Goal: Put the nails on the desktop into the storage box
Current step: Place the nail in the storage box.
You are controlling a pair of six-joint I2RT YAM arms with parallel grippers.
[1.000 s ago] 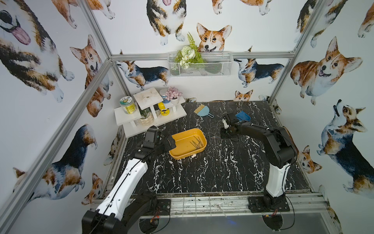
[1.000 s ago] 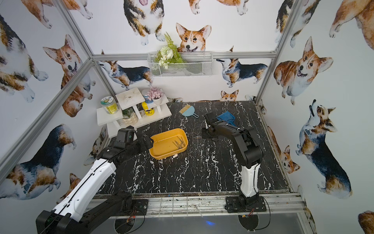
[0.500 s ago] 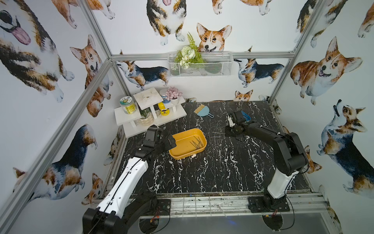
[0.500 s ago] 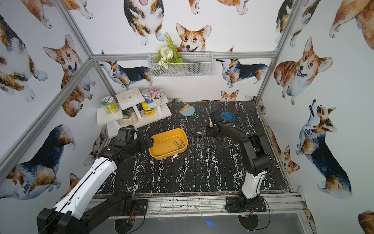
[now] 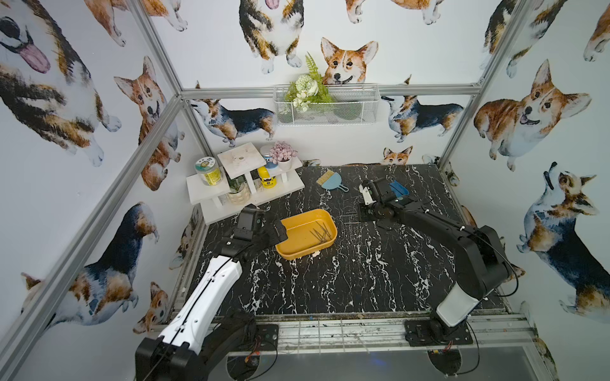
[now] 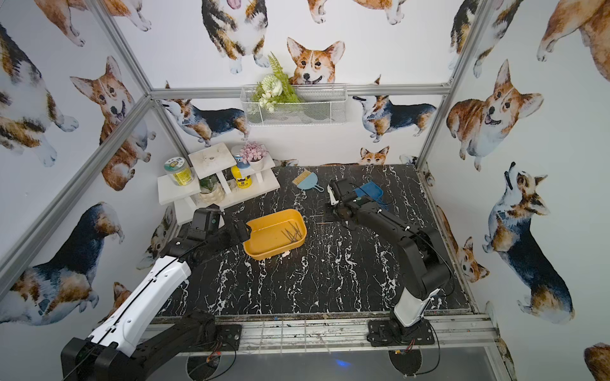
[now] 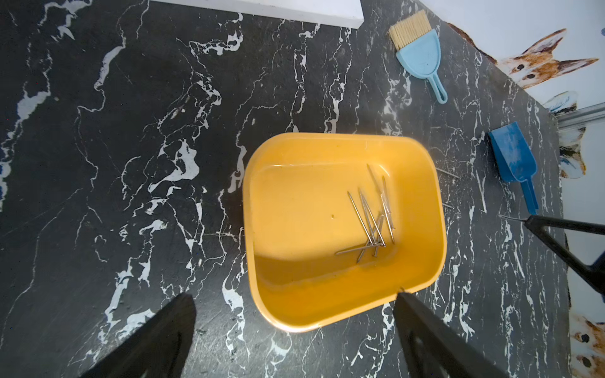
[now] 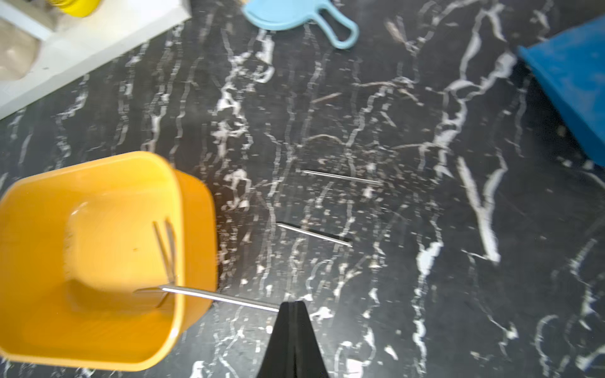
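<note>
The yellow-orange storage box stands on the black marble desktop, with several grey nails lying inside. My left gripper is open at the box's end nearest the shelf; one finger touches the rim. To the right of the box, my right gripper is shut on a nail that sticks out sideways toward the box. Two loose nails lie on the desktop just beyond it.
A light blue brush-and-pan and a dark blue scoop lie at the back of the desktop. A white tiered shelf with jars and plants fills the back left corner. A white wire basket hangs on the back wall.
The right arm's elbow has swung out to the right and toward the front, while its shut gripper has stayed near the loose nails. The left arm has not moved.
</note>
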